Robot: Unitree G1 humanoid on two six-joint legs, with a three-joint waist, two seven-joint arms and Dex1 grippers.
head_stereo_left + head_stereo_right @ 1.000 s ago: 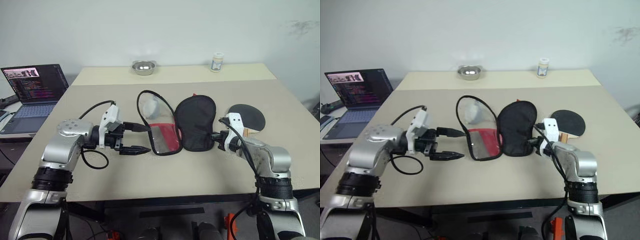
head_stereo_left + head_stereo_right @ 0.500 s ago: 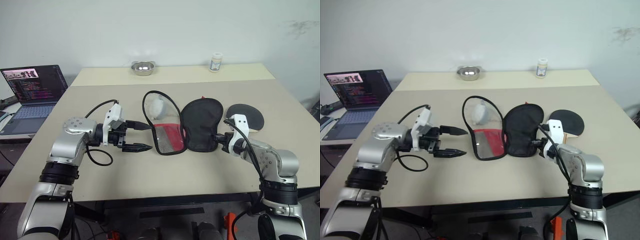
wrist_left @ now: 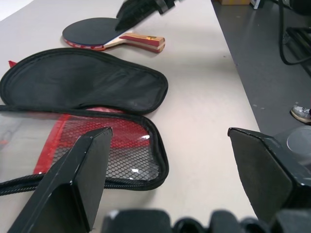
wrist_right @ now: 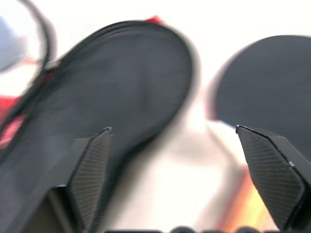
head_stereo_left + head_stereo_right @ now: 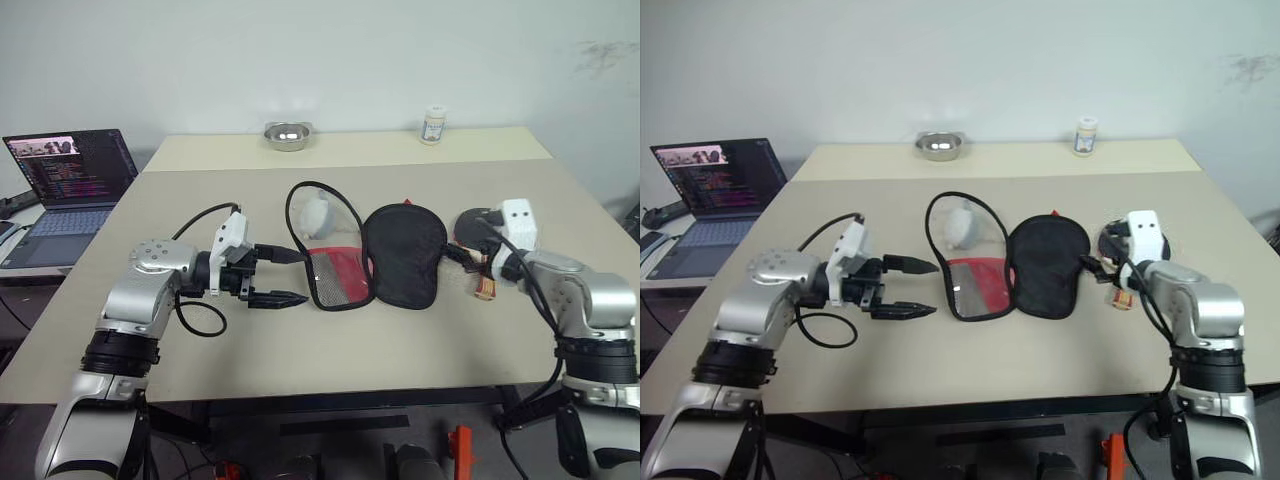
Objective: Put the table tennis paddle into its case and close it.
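Paddle first, because everything hangs on where it lies from my 2 grippers. The table tennis paddle (image 3: 114, 36) sits flat on the table (image 5: 300, 350) at my far right, black face toward the back, tan and red handle pointing toward me and a little outward. So its long axis runs roughly front to back, slightly skewed. My right gripper (image 5: 1102, 268) hovers right at that handle, fingers spread wide with nothing between them, and in my right wrist view the round blade sits just past one fingertip. That arm is plainly the nearer one.

The case (image 5: 365, 255) lies open in the middle of the table, 2 halves side by side: the plain black flap next to the paddle, the red mesh half beyond it on my left. My left gripper (image 5: 280, 275) waits just beside that mesh half, jaws wide and empty, pointing across at it.

My read: the right arm takes the handle and carries the paddle leftward over the black flap, while the left steadies the case. Handle alignment is the risk.
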